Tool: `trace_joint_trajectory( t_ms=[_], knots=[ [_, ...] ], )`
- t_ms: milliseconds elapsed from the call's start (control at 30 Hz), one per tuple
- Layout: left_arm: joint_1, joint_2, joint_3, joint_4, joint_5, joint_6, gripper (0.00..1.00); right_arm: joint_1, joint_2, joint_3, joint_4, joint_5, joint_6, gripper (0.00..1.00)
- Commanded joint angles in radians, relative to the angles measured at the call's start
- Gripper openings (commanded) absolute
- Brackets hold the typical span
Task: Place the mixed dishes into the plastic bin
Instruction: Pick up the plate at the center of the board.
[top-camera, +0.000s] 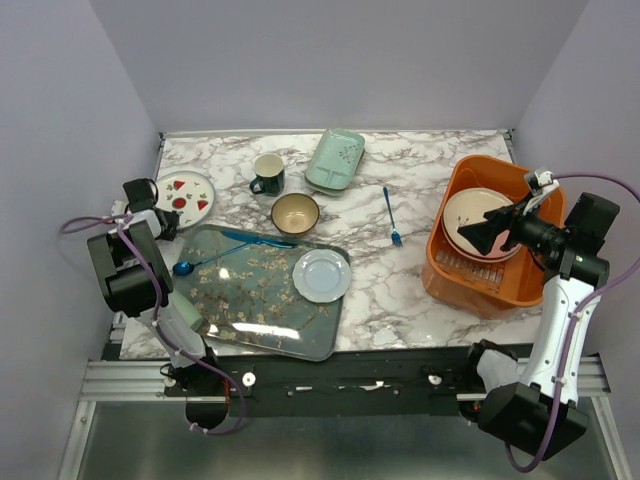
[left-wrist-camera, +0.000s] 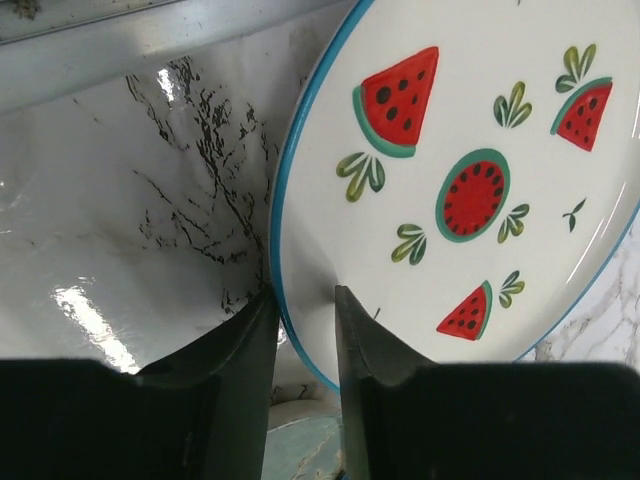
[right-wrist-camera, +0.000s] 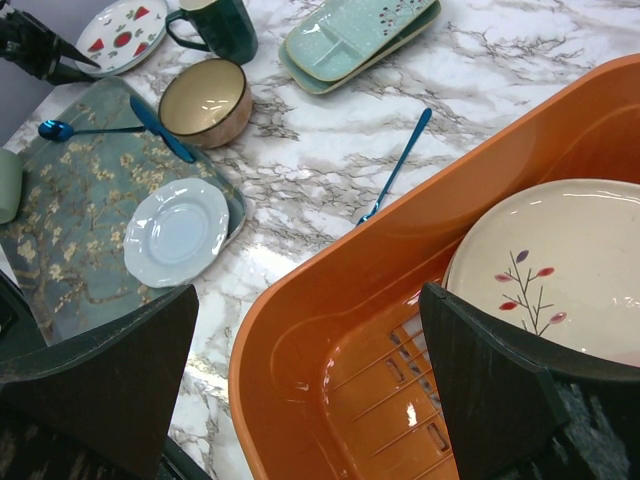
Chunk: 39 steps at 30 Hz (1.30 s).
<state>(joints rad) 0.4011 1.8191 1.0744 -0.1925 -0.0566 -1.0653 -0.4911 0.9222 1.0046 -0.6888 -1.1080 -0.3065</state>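
Marble-patterned table (top-camera: 400, 290) under plain lavender-grey walls, with a dark floral tray (top-camera: 250, 305) at its near left. Just beyond the tray's far-left corner lies a white plate with watermelon slices (left-wrist-camera: 480, 150). The left gripper (left-wrist-camera: 305, 320) has one finger on either side of that plate's blue rim with a narrow gap between them; whether they pinch it cannot be told. Beyond the tray's far edge sit a brown bowl (top-camera: 295, 213), a dark green mug (top-camera: 267, 173) and a mint divided dish (top-camera: 335, 160). On the tray rest a small pale blue plate (top-camera: 321, 275) and a blue spoon (top-camera: 195, 265). Right of the tray a blue fork (top-camera: 391, 218) lies on the marble. Well right of the tray stands the orange bin (top-camera: 455, 275), with a cream plate (top-camera: 470, 210) with pink sprigs inside. The right gripper (right-wrist-camera: 308, 300) hangs over the bin, fingers spread wide, holding nothing.
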Motion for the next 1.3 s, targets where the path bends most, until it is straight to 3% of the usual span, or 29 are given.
trace_joint_trajectory(
  t_ms=[0,133,233,500,1267],
  knots=[
    [0.018,0.049,-0.014,0.021,0.046,-0.010,0.30,-0.003,0.006,-0.017,0.012,0.000,0.003,1.00],
    [0.027,0.043,-0.019,0.050,0.090,-0.018,0.07,-0.003,0.004,-0.017,0.014,0.005,0.003,1.00],
    [0.039,0.029,-0.021,0.080,0.127,-0.021,0.00,-0.003,0.003,-0.018,0.014,0.005,0.003,1.00],
    [0.068,-0.059,-0.062,0.243,0.267,-0.082,0.00,-0.003,0.010,-0.020,0.015,0.010,0.003,1.00],
    [0.136,-0.283,-0.162,0.366,0.451,-0.150,0.00,-0.003,0.009,-0.021,0.017,-0.003,0.004,1.00]
  ],
)
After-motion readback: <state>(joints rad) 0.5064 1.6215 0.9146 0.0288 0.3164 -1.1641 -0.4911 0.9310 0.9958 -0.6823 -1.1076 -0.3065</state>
